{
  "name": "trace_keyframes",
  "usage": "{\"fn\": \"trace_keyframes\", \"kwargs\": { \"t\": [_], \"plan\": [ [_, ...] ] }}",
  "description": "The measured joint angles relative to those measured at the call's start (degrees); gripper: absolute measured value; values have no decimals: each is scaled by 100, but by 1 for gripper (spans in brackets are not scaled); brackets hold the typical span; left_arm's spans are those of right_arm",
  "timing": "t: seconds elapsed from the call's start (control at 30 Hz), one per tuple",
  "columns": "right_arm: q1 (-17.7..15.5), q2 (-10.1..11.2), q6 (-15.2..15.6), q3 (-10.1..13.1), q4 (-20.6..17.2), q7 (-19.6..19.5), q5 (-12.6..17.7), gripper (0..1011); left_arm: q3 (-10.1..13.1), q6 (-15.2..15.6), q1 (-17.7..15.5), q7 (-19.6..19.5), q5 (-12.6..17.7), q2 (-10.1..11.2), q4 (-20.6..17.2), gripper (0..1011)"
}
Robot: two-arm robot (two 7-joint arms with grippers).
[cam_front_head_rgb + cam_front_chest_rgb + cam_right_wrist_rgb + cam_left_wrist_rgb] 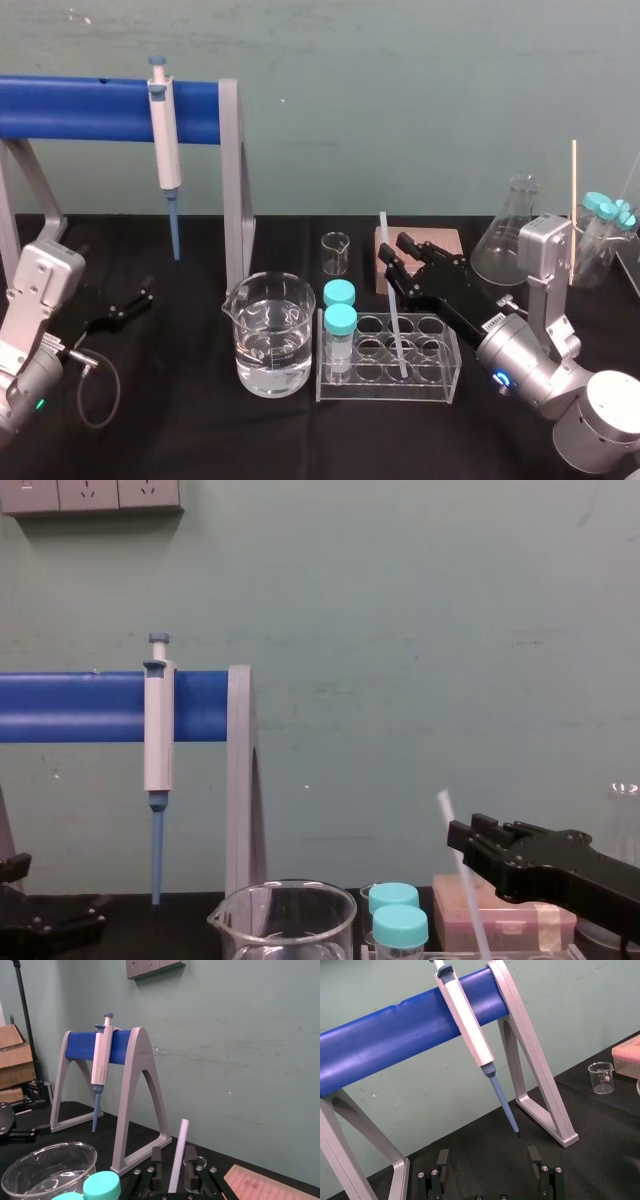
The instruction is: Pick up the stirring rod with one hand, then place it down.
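The stirring rod (393, 300) leans near-upright in the tube rack (440, 385), between the right gripper's (394, 247) parted jaws, seemingly unclamped. The left gripper (487, 1156) idles, jaws apart, near the table's (180, 440) left edge.

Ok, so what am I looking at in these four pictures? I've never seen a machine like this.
It is a robot with two arms, each ending in a black gripper. One picture looks down from its head, one looks forward from its chest, and one comes from each wrist. On the black table stand a beaker of water, a clear tube rack with two teal-capped tubes, a small beaker, a flask and a blue stand holding a pipette. The thin white stirring rod leans with its lower end in the rack. The right gripper is at it; whether it grips, I cannot tell. The left gripper sits open near the stand.
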Motion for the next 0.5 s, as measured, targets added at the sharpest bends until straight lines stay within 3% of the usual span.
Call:
{"fn": "trace_keyframes", "kwargs": {
  "t": [0.5],
  "plan": [
    [3,4,-2,-2,-6,17,15,738,0,0,0,0,0,0,0,1000]
  ]
}}
